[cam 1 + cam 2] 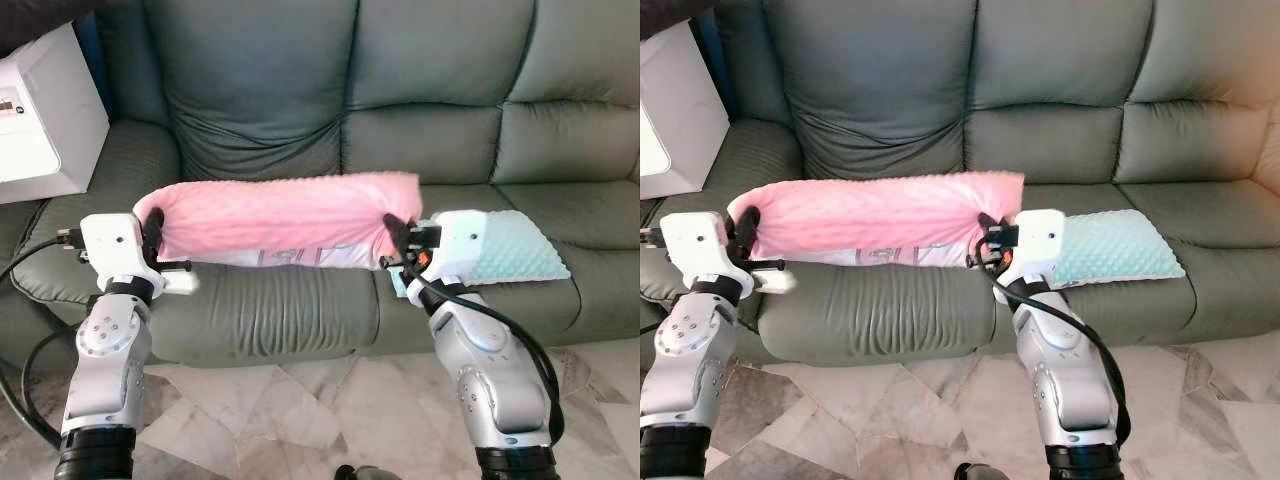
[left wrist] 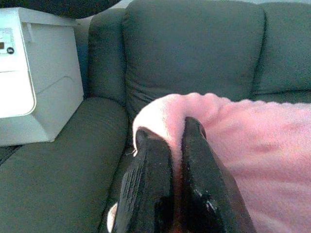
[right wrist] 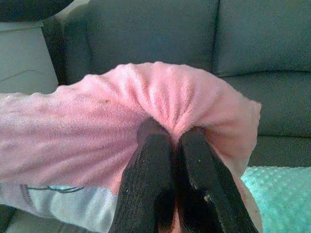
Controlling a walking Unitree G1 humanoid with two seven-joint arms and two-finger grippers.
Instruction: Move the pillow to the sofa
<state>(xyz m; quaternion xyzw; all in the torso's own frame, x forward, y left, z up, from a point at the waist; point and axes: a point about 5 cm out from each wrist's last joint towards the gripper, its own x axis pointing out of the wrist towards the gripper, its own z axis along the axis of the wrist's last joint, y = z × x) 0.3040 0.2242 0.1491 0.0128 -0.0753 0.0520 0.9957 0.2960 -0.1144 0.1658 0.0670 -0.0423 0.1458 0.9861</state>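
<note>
My jaws are clamped on the two ends of the pink pillow (image 1: 285, 218), one pair at each end, so it hangs stretched between my arms instead of sagging.

From the head views, my left gripper (image 1: 153, 232) pinches the pillow's left end and my right gripper (image 1: 393, 233) pinches the right end. The pillow is held level above the front of the green sofa (image 1: 430, 70), over the seat cushion, with its white underside facing down; I cannot tell whether it touches the cushion yet. A mint pillow (image 1: 515, 248) already lies on the seat just past my right wrist. A white box (image 1: 35, 120) sits on the sofa's left arm.

In the left wrist view, my fingers (image 2: 197, 184) are squeezed narrow on a fold of pink fabric, the sofa back beyond.

In the right wrist view, my fingers (image 3: 150, 184) bunch the fabric into pleats, mint pillow beside them.

I judge the carry is nearly done; lowering and letting go remain.
</note>
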